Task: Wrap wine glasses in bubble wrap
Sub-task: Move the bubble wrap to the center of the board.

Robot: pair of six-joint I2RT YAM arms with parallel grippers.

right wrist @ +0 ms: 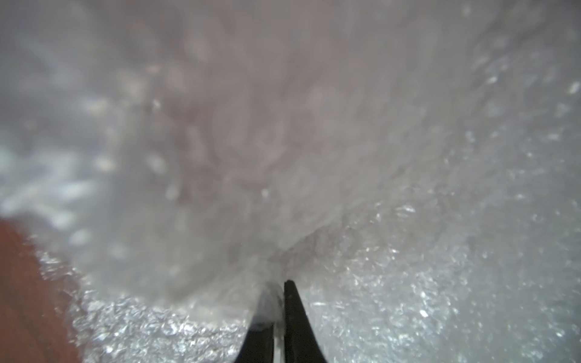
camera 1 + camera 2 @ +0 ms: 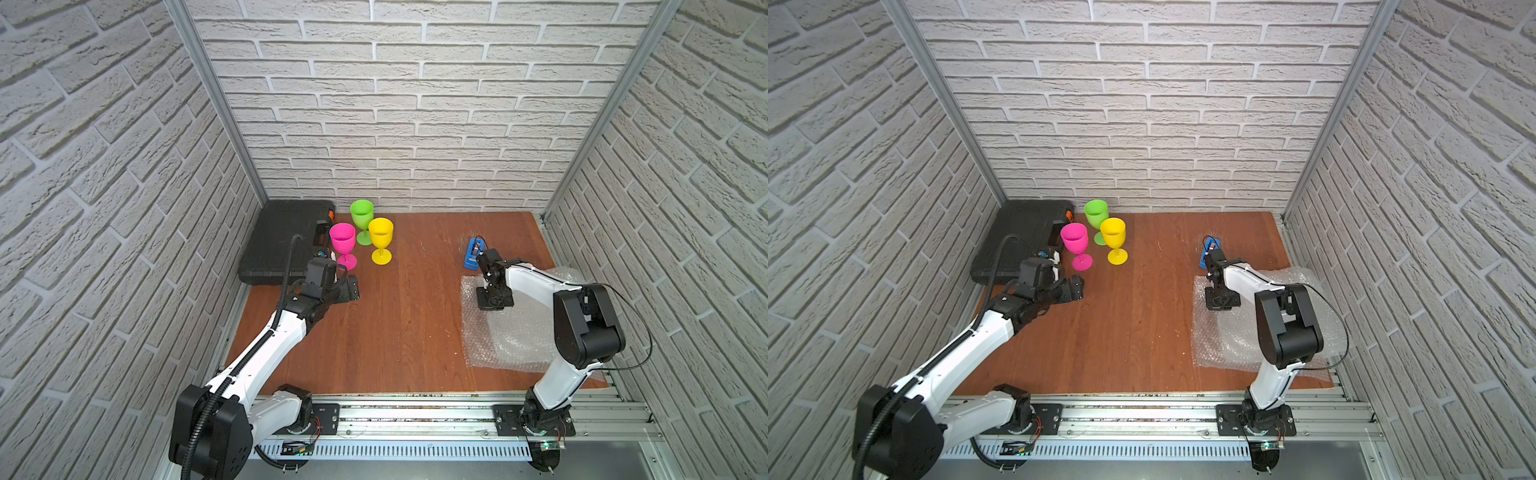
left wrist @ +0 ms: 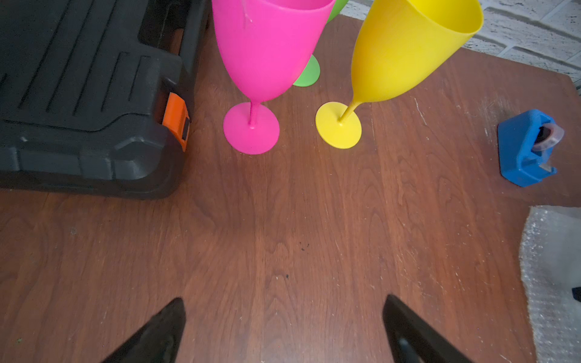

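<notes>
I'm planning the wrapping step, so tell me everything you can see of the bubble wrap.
The bubble wrap is clear, whitish, bubbly plastic sheeting, roughly square, lying mostly flat on the wooden table at the robot's right, just nearer than the blue tape dispenser. The right tool is shut on a pinched-up fold near its far left corner; another bubbly layer shows beneath.

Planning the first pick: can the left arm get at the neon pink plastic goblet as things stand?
Probably yes. The left gripper is open and faces the neon pink plastic goblet with only wooden table between. The black plastic case and the yellow plastic goblet flank it closely, so room is tight.
</notes>
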